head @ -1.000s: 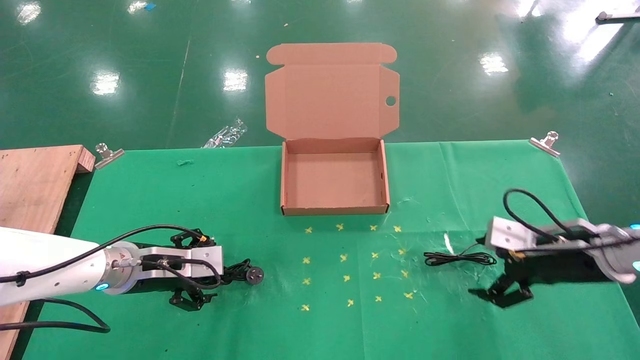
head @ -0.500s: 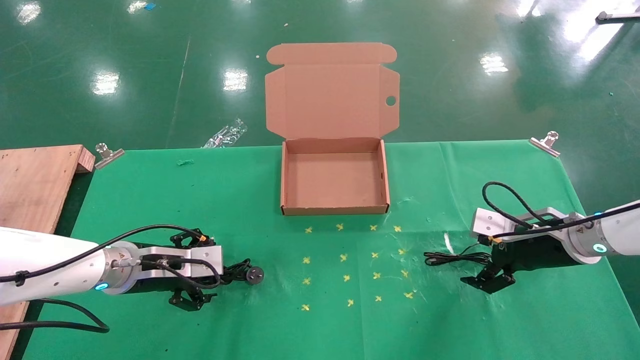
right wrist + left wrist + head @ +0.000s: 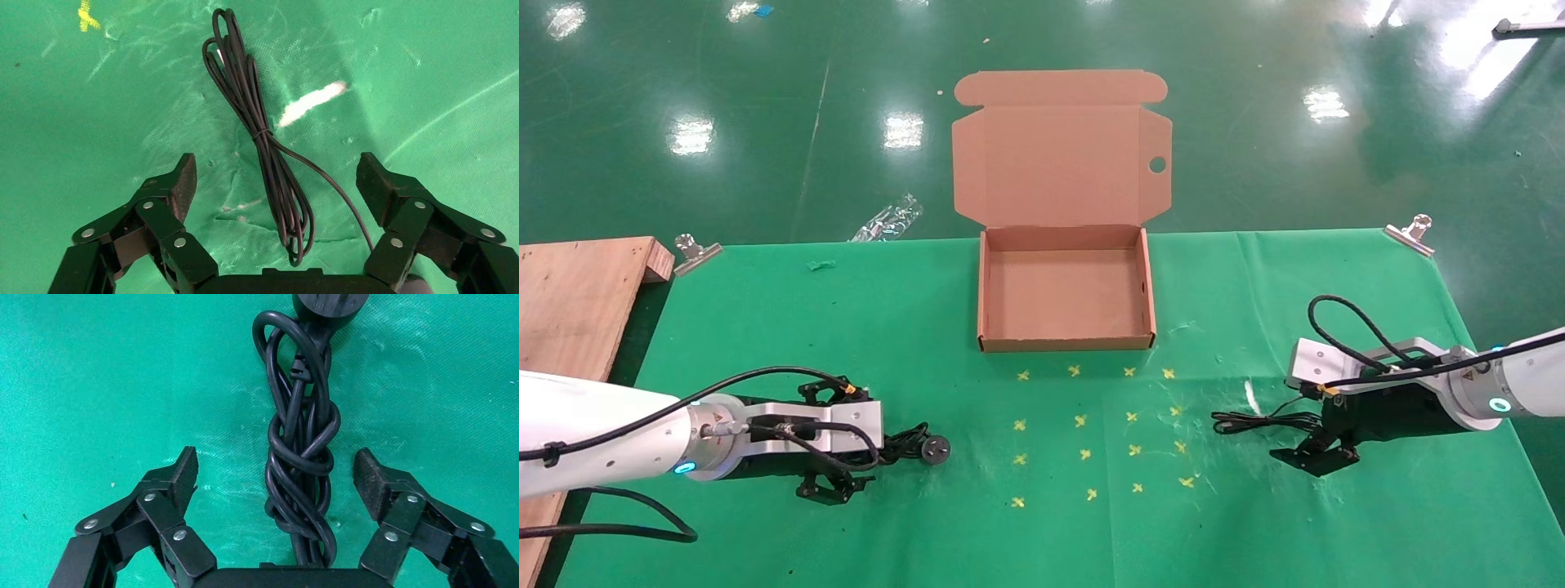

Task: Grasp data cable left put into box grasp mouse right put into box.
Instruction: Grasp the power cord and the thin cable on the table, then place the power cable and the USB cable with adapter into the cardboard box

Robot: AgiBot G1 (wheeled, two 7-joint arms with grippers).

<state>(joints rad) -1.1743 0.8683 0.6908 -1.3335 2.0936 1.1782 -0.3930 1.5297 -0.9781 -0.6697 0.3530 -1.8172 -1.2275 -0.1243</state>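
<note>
Nearest the robot, both arms sit low over the green tabletop (image 3: 1042, 531), each poised over its own target.

The left gripper (image 3: 276, 474) has its fingers (image 3: 182, 471) spread wide with nothing held. The data cable (image 3: 301, 459) lies flat between them as a knotted black bundle, roughly centred in the gap, its round plug (image 3: 937, 448) pointing away from the wrist. A good grasp here means closing across the thick, knotted middle of the bundle rather than near the plug, so the loops stay gathered and nothing trails when it lifts. The pads look close to the cloth, so the closing should catch the whole bundle and not pinch the cloth beneath.

The right gripper (image 3: 275, 180) is likewise open and empty, straddling a thin coiled cord (image 3: 263, 147). The mouse itself is not visible in any view; it probably lies under the gripper body, so I cannot tell how it sits. In my judgement the fingers should close on the mouse body, not on this thin cord, which would slip and dangle.

Farther off, the box (image 3: 1065, 339) stands open and empty at the middle of the tabletop, well apart from both grippers, its lid (image 3: 1058, 163) folded back. Each load should be lifted clear of the front wall before it is lowered in.
</note>
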